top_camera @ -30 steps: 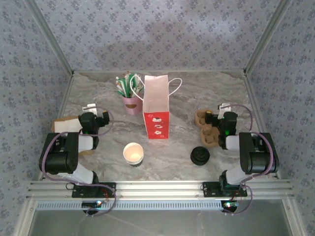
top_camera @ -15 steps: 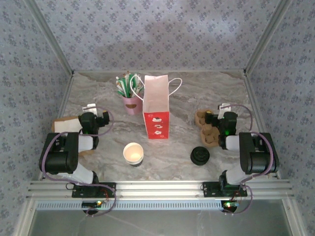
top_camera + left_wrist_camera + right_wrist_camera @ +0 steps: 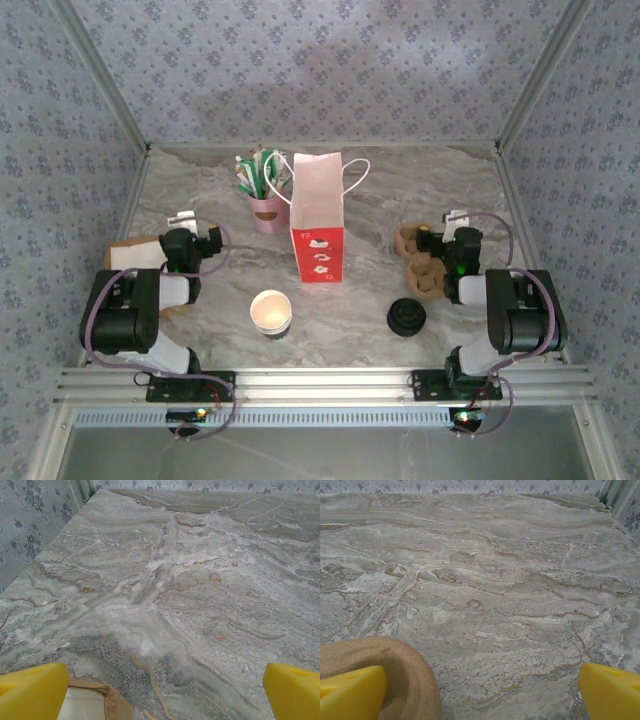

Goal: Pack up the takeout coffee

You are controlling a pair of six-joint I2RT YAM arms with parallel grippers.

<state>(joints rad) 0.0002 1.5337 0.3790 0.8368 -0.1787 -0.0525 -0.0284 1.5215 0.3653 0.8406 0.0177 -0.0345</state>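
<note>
3 floral-papered walls [image 3: 320, 70]; grey marbled table [image 3: 450, 180] bears takeout coffee [image 3: 271, 311].

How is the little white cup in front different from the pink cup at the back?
The coffee cup is cream-white inside with a dark outer wall; the pink cup is pink outside. Nothing pokes out of the coffee cup; the pink cup is full of sticks. The coffee cup stands nearer the arms; the pink cup stands farther back, beside the red-and-white bag. Both stand upright, lidless.
</note>
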